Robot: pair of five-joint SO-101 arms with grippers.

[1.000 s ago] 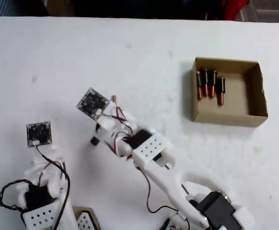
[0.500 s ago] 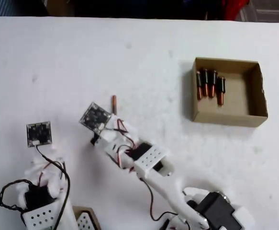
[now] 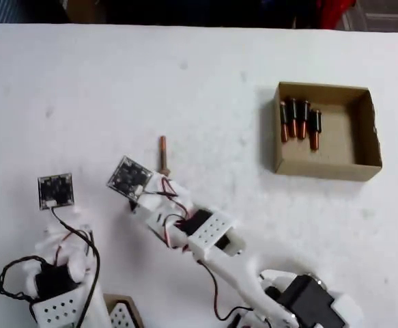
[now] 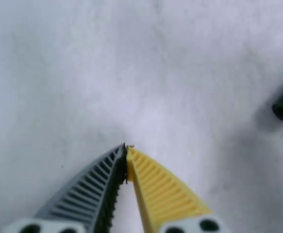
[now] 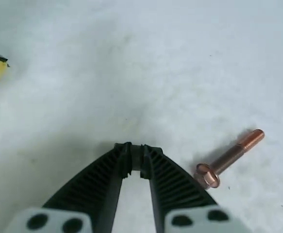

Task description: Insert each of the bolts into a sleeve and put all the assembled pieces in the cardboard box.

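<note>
Business in hand is the one loose bolt (image 5: 228, 158), lying flat on the white table (image 3: 205, 75) with its head towards my right gripper (image 5: 135, 154), just beside it and not touching. That gripper's black jaws are held apart at the tips by a black sleeve gripped between them. My left gripper (image 4: 126, 147) sits over bare table nearby, its grey and yellow jaws closed on nothing. Well off to the side, the cardboard box (image 3: 321, 168) holds four assembled pieces (image 3: 299, 121) side by side near one wall. I judge we're on the final pairing, bolt into sleeve. Next I'd need one arm to part its jaws, come down across the shank and lift it square, so the other can present a sleeve in line.
</note>
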